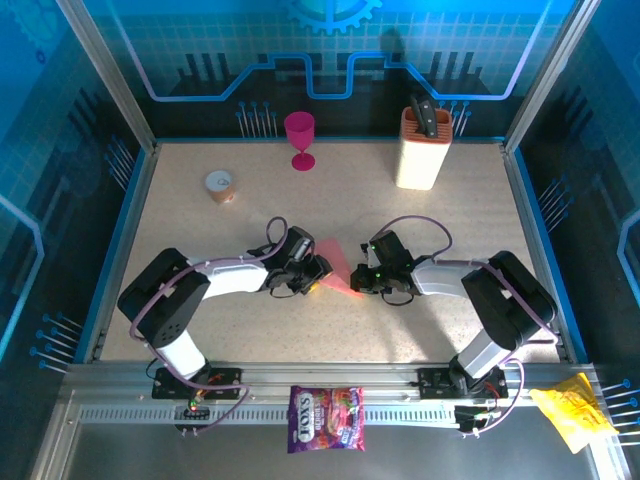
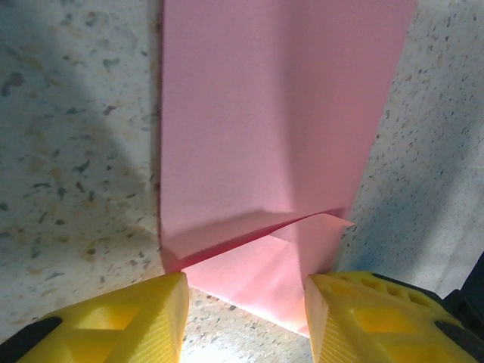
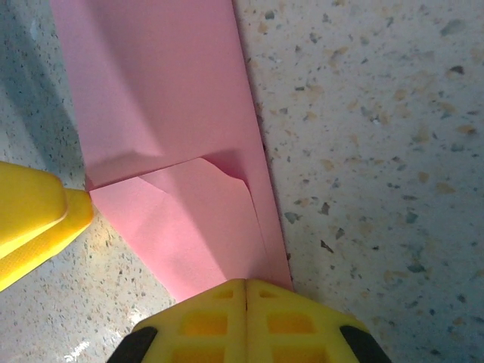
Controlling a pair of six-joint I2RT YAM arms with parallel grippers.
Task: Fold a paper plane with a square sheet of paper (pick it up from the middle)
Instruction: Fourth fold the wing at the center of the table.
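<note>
At the near edge, on the metal rail in front of the arm bases, a purple candy bag (image 1: 326, 418) lay flat, and a crumpled yellow wrapper (image 1: 572, 415) sat off to the right; whether the bag was sealed could not be told. Further in, near the middle of the table (image 1: 200, 330), the pink sheet of paper (image 1: 338, 262) lay flat between the two arms, already partly folded: both wrist views showed a flap turned over at its near end, with a soft crease and a slightly curled corner. The left gripper (image 2: 246, 283) had its yellow fingers spread, one on each side of that folded end, pinching nothing. The right gripper (image 3: 246, 291) had its fingers pressed tightly together, the tip resting at the edge of the paper, seemingly pinning it down rather than holding it. The paper looked very light, thin and limp. It would probably slide on the smooth speckled top and crumple or tear if dragged, so a hold along a creased, doubled edge or near the centre line seemed safest, with the other tip weighing it down. At the far side stood a small round roll (image 1: 220, 186), a magenta goblet (image 1: 299, 139) whose contents could not be seen, and a cream knife block (image 1: 424, 148) holding a dark-handled knife (image 1: 424, 112).
</note>
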